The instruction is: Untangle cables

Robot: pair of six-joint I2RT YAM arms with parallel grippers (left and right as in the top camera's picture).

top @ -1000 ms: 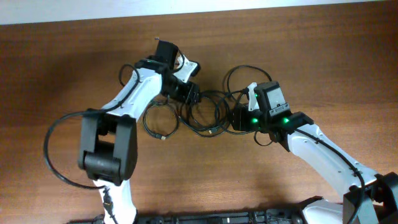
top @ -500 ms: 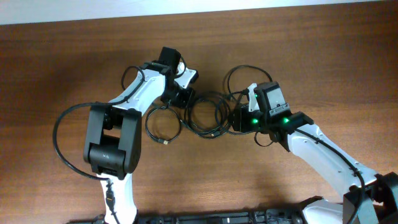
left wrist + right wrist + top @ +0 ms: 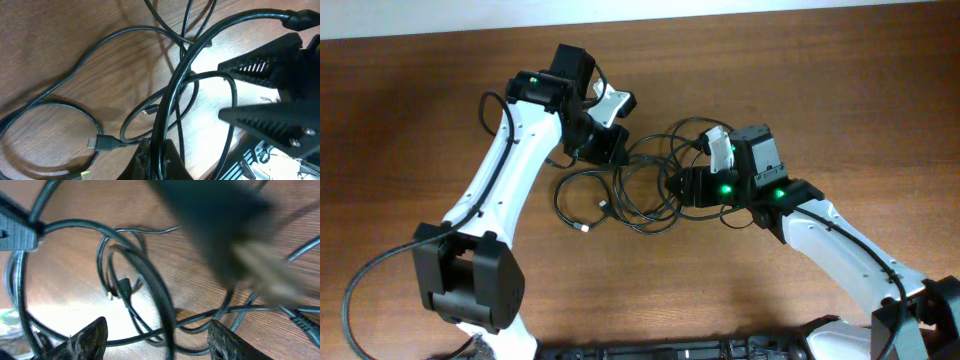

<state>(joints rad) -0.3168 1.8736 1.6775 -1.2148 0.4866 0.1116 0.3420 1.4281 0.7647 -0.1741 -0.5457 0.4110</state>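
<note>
Several thin black cables (image 3: 642,195) lie in overlapping loops on the brown table (image 3: 840,90) between my two arms. My left gripper (image 3: 610,150) is at the upper left of the bunch, shut on one cable strand (image 3: 172,95) that climbs away from its fingers (image 3: 157,159). A small plug (image 3: 102,143) lies on the wood to the lower left of it. My right gripper (image 3: 678,187) is at the bunch's right side. It stands open (image 3: 160,340), and a blurred cable loop (image 3: 150,280) passes between its fingers (image 3: 90,337) without being pinched.
A separate loop with a light plug end (image 3: 585,227) lies at the bunch's lower left. The right gripper's ridged fingers (image 3: 270,95) fill the right of the left wrist view. A thick arm wire (image 3: 355,290) curves at the lower left. A pale strip (image 3: 720,6) borders the table's far edge.
My left gripper closed on a cable strand and swung up, pulling the loops wider. My right gripper shifted slightly left and its fingers spread further.
</note>
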